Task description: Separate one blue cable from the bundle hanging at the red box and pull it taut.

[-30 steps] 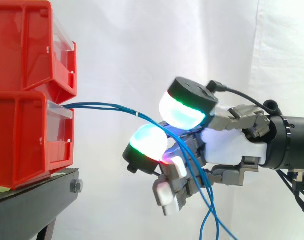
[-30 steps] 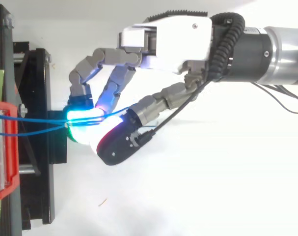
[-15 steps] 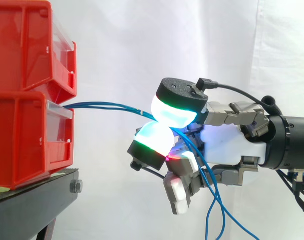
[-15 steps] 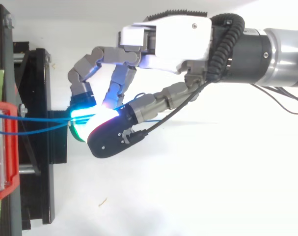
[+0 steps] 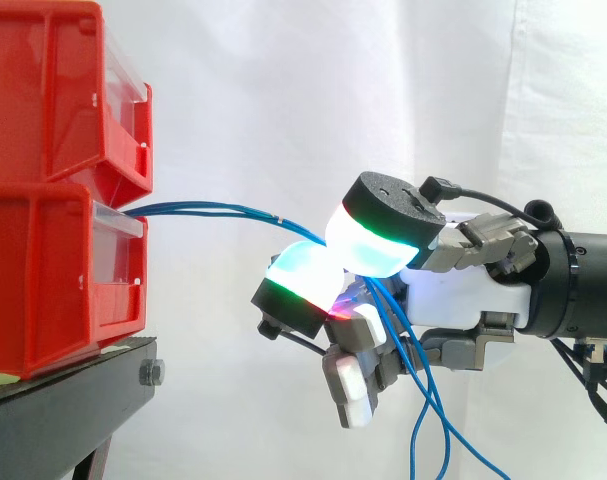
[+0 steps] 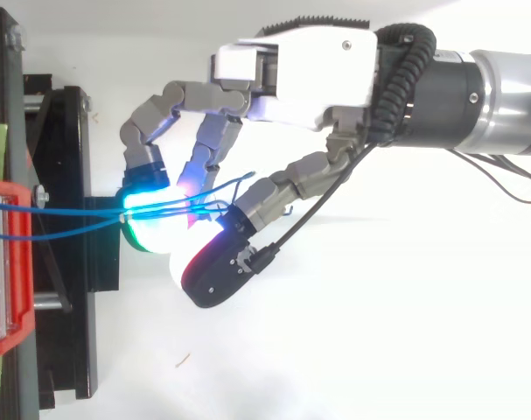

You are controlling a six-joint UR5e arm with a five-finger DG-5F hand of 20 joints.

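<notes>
Side view: blue cables point(image 5: 213, 209) are seen sagging from the lower red box point(image 5: 53, 280) at the edge of the stand point(image 5: 63, 400) into the hand point(image 5: 453, 295), its fingers point(image 5: 303, 282) curled around several strands. Separation is judged unfinished; one strand must be isolated and drawn back until taut

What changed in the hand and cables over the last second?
The hand's thumb pressed down onto a finger pad half a second ago and has since swung back toward the wrist. The blue cables still run between them, inside the curled fingers. The red bins stayed put.
</notes>
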